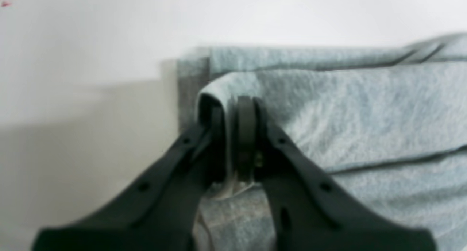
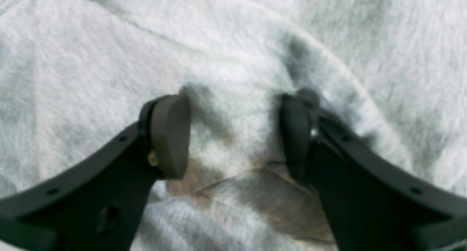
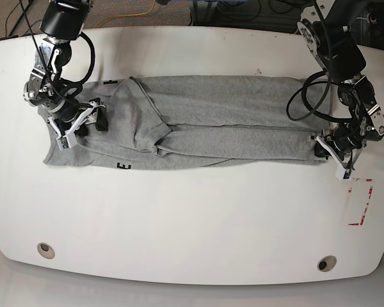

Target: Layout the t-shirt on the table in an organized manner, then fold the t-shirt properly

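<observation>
— Left wrist view? 
— My left gripper [image 1: 233, 141] is clamped on a fold of the t-shirt [image 1: 365, 116] at its edge.

— Right wrist? 
— My right gripper [image 2: 233, 134] gapes wide, holding nothing, cloth beneath.

— Base view? 
— Shirt lies half-folded lengthwise across the table [image 3: 192, 224]. Pulling one-handed could drag it askew.

**beyond the white surface: a strip of floor and cables**

only the base view showed anything of the room, along its top edge. a brownish carpeted floor [image 3: 125, 11] ran behind the work surface, darker toward the right. a yellow cable [image 3: 136, 11] snaked across it near the upper middle, and black cables [image 3: 243, 9] lay tangled further right. part of a dark metal frame [image 3: 208, 5] stood at top centre. the light was even and bright, falling from above with soft shadows. walls and windows were out of view.
</observation>
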Robot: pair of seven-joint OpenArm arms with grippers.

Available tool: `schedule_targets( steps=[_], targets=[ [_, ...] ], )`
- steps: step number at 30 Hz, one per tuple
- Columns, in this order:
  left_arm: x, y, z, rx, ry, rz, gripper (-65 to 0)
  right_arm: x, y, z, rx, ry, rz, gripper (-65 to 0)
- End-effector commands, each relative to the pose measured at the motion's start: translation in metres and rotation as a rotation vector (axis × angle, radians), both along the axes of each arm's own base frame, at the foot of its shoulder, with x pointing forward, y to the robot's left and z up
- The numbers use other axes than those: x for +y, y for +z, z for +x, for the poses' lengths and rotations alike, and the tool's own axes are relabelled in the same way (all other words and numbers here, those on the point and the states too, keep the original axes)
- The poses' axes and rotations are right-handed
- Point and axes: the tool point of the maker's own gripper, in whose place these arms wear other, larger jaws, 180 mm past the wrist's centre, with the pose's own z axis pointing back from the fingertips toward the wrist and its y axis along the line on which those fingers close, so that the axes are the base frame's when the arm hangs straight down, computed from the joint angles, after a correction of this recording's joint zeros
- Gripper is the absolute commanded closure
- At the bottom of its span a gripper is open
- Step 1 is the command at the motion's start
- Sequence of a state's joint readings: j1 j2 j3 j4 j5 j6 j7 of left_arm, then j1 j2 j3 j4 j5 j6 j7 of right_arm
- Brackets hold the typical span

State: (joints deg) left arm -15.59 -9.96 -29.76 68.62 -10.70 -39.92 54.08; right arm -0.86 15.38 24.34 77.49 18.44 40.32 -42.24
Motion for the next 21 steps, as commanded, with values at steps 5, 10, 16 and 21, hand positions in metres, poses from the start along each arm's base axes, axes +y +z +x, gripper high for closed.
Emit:
schedule_targets(
  steps=[5, 10, 16, 21],
  targets=[
    [0.004, 0.027, 0.012, -0.089, -0.011, 0.036, -2.4, -0.007, -0.010, -0.012, 0.074, 0.008, -0.041, -37.1],
    [0.007, 0.042, 0.008, -0.131, -0.019, 0.086, -2.4, -0.007, -0.010, -0.012, 0.075, 0.008, -0.042, -37.1],
    [0.012, 0.054, -0.002, -0.125, -0.029, 0.151, -2.4, -0.007, -0.010, -0.012, 0.075, 0.008, -0.042, -37.1],
    [0.014, 0.062, -0.014, -0.135, -0.037, 0.200, -2.4, -0.007, -0.010, -0.012, 0.075, 0.008, -0.042, -37.1]
  ],
)
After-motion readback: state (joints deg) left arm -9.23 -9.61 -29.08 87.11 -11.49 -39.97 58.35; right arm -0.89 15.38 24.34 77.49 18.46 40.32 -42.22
